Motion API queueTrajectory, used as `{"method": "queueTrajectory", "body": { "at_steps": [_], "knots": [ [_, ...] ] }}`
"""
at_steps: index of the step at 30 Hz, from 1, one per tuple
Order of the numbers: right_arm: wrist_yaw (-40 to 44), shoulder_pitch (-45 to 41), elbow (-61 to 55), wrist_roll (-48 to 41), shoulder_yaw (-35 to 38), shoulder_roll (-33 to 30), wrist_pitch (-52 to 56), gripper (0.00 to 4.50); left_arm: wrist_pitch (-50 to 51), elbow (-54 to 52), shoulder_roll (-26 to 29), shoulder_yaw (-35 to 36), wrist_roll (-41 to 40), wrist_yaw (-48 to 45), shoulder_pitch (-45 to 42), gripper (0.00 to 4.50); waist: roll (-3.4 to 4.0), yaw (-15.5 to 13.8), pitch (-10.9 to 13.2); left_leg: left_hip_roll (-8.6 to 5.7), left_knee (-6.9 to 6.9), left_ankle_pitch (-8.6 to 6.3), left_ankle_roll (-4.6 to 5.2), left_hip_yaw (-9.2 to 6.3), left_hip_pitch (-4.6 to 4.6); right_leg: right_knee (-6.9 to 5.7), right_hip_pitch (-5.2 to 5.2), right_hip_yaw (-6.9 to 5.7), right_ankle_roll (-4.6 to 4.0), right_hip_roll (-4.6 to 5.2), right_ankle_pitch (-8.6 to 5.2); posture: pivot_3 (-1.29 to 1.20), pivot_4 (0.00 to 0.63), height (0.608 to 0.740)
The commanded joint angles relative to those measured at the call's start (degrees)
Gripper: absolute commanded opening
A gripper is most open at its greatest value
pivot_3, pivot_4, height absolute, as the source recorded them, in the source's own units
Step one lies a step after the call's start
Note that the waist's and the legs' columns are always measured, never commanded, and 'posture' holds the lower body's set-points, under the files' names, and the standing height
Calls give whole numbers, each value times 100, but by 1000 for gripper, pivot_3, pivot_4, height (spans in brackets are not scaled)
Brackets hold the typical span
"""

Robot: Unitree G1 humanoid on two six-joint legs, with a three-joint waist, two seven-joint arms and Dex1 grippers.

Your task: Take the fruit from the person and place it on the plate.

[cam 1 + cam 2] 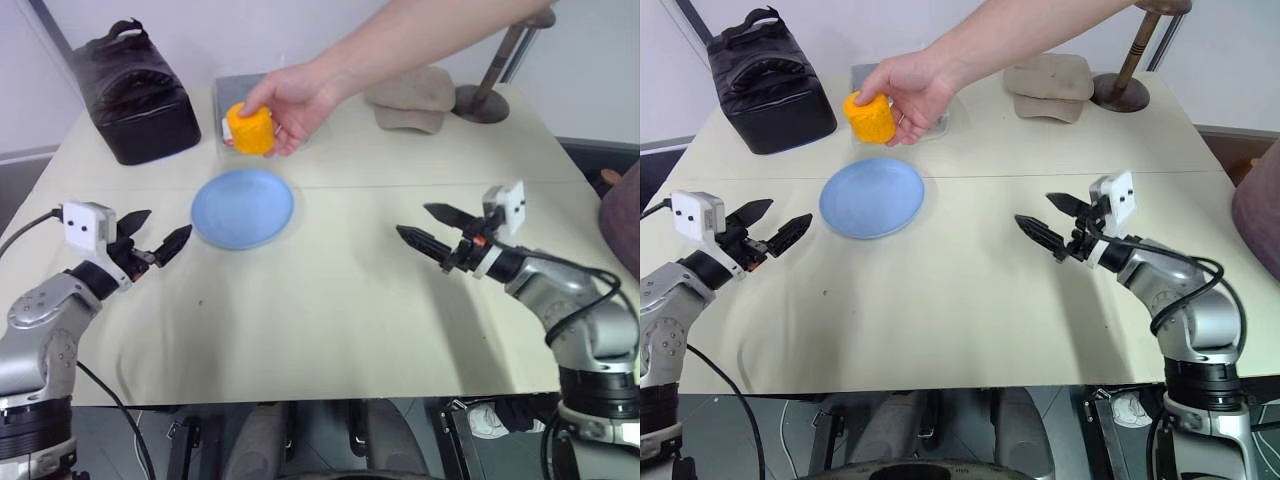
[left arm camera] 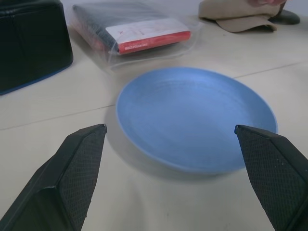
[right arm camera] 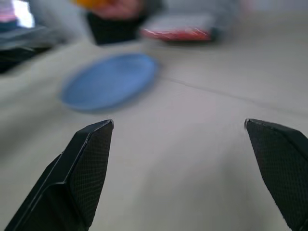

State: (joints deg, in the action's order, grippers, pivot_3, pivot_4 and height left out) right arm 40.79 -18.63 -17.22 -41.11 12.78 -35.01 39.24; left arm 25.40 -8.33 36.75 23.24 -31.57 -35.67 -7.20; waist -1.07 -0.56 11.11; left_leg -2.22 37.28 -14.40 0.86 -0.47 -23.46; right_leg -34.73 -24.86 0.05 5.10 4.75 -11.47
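One fruit (image 1: 250, 129), roundish and orange-yellow, sits in the fingers of the person's hand (image 1: 296, 101), held in the air over the far part of the tabletop (image 1: 340, 300), beyond the plate. The person's bare forearm (image 1: 420, 40) reaches in from the far right. A single light blue plate (image 1: 243, 207) lies flat and bare on the tabletop, just nearer the robot than the fruit and left of the middle.

Two grippers hang over the tabletop, one at each side. The left gripper (image 1: 152, 240) is just beside the plate's left edge, its two black fingers (image 2: 77, 163) spread wide with nothing between them; in its wrist view the plate lies straight ahead between the fingertips. The right gripper (image 1: 432, 229) is well apart from the plate on the right, pointing toward the left, its two fingers likewise spread wide and empty; its wrist view shows the plate ahead across bare tabletop.

At the far side stand four other things: one black bag (image 1: 135, 90) at the left corner, one clear-wrapped flat package (image 2: 134, 31) with a red and white label behind the plate, one tan cap (image 1: 412, 98) to the right of the hand, and one dark wooden stand (image 1: 485, 95) with a round base beside the cap.
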Motion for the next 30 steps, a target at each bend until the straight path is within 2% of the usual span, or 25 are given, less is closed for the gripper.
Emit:
{"method": "queueTrajectory", "body": {
  "at_steps": [1,6,12,24,30],
  "knots": [
    [-64,-213,-411,-362,195,-203,321,4500,-81,-19,-9,72,-111,-21,-275,4470,-2,-18,-1,0,0,0,0,-1,0,3,2,-1,0,0,0,0,150,740],
    [-145,-440,-341,-110,5,-300,236,4500,77,76,-66,-234,-349,-157,-1405,4470,-4,-40,-2,0,4,0,0,-4,-2,24,18,-15,2,5,1,0,150,740],
    [-174,-533,-126,212,-207,-191,-12,4500,-85,765,-305,-851,-220,-607,-2513,4470,-3,4,-2,-3,0,1,1,5,-2,37,22,-16,21,-3,14,0,150,740],
    [-483,-223,-324,403,-125,-14,-219,4500,-906,2255,-911,-1537,420,-1140,-3686,4470,-3,-18,-2,-4,3,2,4,8,-2,34,23,-18,31,-20,19,0,150,740],
    [-629,-104,-362,475,-60,20,-314,4500,-1146,2642,-1071,-1665,636,-1347,-3867,4470,-3,-3,-2,-4,4,2,4,8,-2,32,23,-18,40,-23,24,0,150,740]
  ]
}}
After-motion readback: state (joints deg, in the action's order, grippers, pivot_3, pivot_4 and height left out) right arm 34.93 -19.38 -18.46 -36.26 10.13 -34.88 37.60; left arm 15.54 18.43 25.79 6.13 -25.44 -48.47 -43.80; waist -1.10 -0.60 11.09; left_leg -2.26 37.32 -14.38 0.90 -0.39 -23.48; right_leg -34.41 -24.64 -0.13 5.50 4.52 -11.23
